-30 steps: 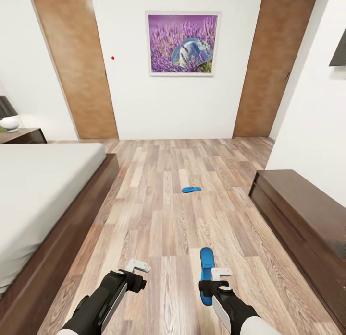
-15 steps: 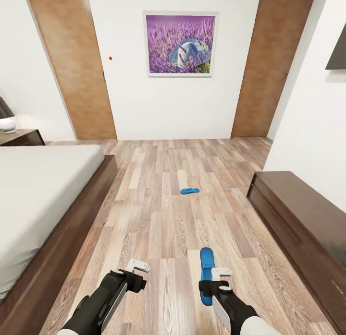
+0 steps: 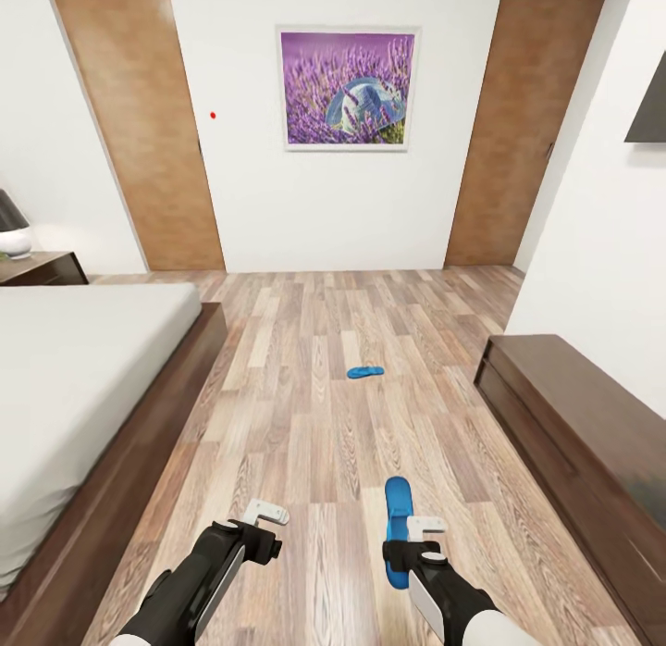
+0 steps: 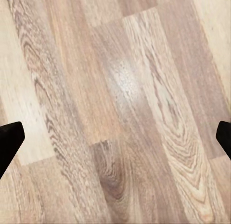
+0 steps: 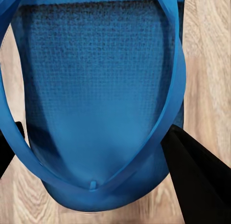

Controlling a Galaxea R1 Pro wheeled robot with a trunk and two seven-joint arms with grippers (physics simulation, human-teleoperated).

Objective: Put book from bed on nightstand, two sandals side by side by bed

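My right gripper [image 3: 410, 546] is shut on a bright blue sandal [image 3: 398, 503], held low over the wood floor with its sole pointing away from me. In the right wrist view the sandal [image 5: 96, 99] sits between the black fingers [image 5: 195, 178]. The second blue sandal [image 3: 365, 371] lies on the floor mid-room, well ahead of both grippers. My left gripper [image 3: 263, 527] hangs open over bare planks, its fingertips [image 4: 9, 142] spread wide. The bed [image 3: 74, 378] runs along the left, and a nightstand [image 3: 42, 268] stands beyond its far end. The book is out of view.
A long low dark-brown bench [image 3: 573, 424] lines the right wall. Two tan doors [image 3: 139, 118] flank the lavender picture [image 3: 348, 88] on the far wall. A lamp [image 3: 13, 231] stands on the nightstand. Open floor lies between bed and bench.
The whole view has shifted slightly, so the camera moved a little. Both arms and the held sandal keep the same pose.
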